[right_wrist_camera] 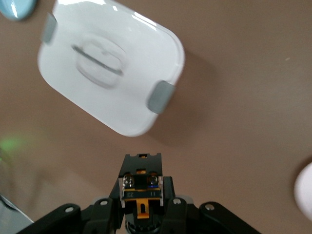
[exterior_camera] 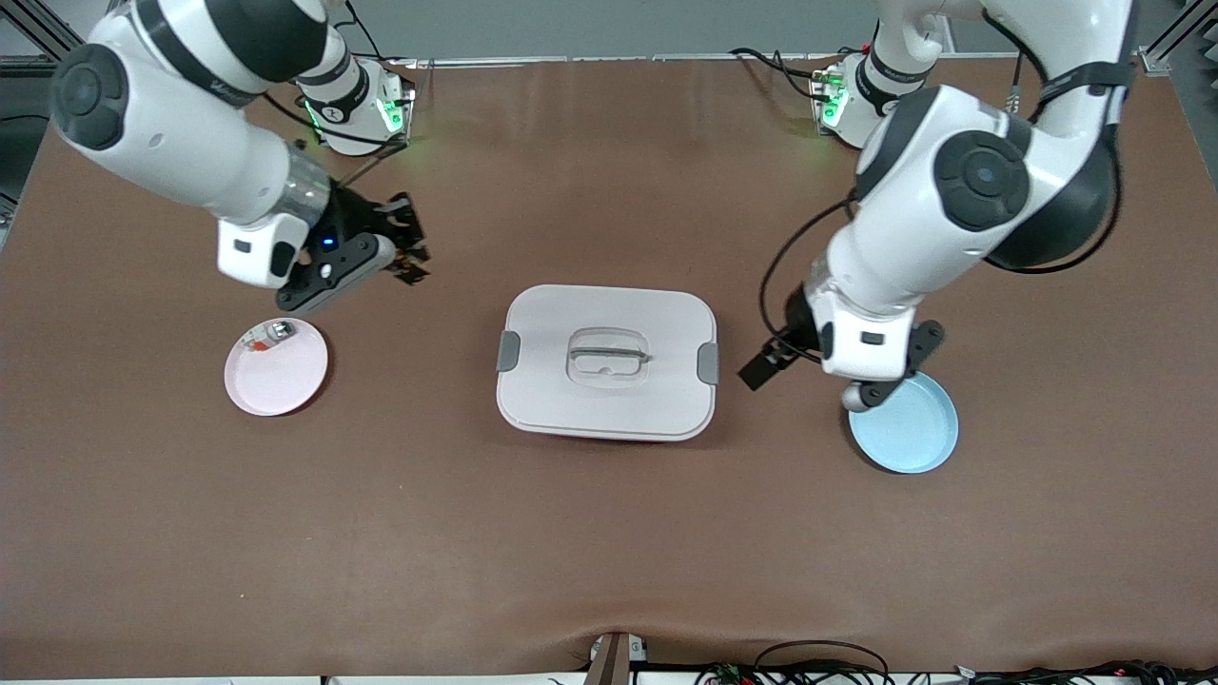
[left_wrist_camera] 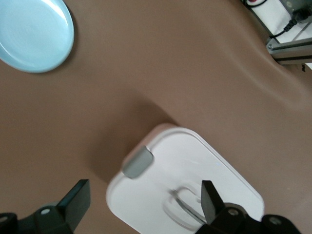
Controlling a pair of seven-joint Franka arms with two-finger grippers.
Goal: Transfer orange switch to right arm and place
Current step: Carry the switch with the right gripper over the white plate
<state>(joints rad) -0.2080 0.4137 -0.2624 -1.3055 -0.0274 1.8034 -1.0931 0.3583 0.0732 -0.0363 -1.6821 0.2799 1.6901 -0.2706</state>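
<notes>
In the right wrist view my right gripper [right_wrist_camera: 141, 192] is shut on the orange switch [right_wrist_camera: 141, 186], a tiny black block with orange-tan bits that sits between its fingers. In the front view the right gripper [exterior_camera: 411, 257] hangs over bare table at the right arm's end, close to the pink plate [exterior_camera: 281, 385]. My left gripper [exterior_camera: 773, 350] is open and holds nothing. It hovers between the white lidded box [exterior_camera: 607, 400] and the blue plate [exterior_camera: 913, 433]. Seen from the left wrist, its jaws [left_wrist_camera: 144, 204] stand wide apart over the corner of the box [left_wrist_camera: 170, 161].
A small whitish piece with red bits [exterior_camera: 268, 335] lies on the pink plate's rim area. The white box has grey side clips and a handle on its lid. The blue plate [left_wrist_camera: 34, 31] holds nothing. Cables run along the table's nearest edge.
</notes>
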